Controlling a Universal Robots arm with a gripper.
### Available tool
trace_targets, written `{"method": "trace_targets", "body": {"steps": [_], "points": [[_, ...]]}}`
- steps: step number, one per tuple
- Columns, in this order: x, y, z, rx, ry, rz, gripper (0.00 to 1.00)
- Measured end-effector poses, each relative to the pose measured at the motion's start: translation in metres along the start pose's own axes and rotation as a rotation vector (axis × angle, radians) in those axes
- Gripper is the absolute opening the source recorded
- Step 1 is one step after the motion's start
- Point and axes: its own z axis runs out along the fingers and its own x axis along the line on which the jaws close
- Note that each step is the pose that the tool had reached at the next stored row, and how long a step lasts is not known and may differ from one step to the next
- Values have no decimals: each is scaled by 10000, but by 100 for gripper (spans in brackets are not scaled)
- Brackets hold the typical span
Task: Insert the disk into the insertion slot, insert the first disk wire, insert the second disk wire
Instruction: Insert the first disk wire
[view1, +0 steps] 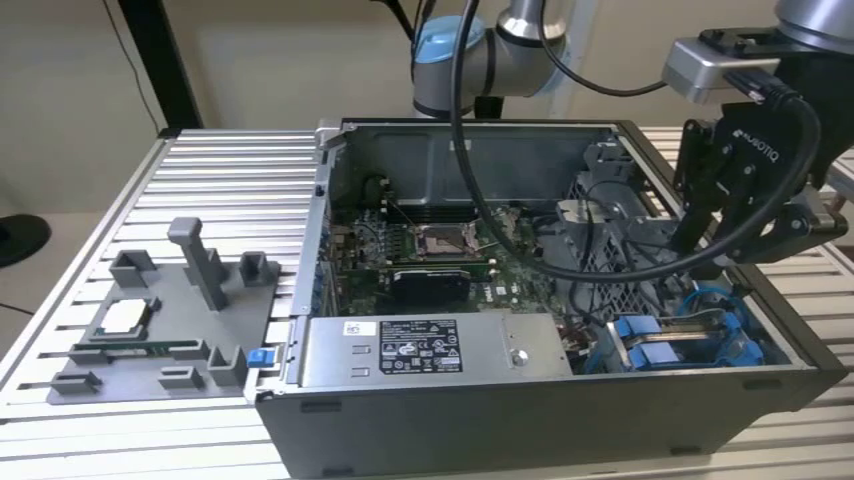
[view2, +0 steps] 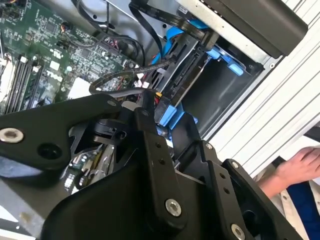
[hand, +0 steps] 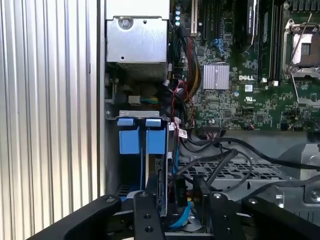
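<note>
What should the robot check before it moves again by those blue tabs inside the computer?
1. The disk sits in the insertion slot: ok, blue tabs at the bay mouth.
2. The gripper is right by the disk: ok.
3. The blue wire is plugged into the disk: cannot tell.
4. The black cables are clear of the gripper: not ok, they loop close beside it.
5. The person's hand is outside the computer case: ok.

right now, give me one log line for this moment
hand low over insertion slot | disk sitting in the slot | black cables lying loose beside hand | case open
</note>
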Motion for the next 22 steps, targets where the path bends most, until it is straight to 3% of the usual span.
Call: {"method": "trace_targets", "body": {"steps": [16, 20, 22], "points": [[-1, 5, -30, 4, 0, -10, 100], [-24, 6, -29, 113, -2, -11, 100], [-30, 18, -27, 127, -1, -11, 100]]}}
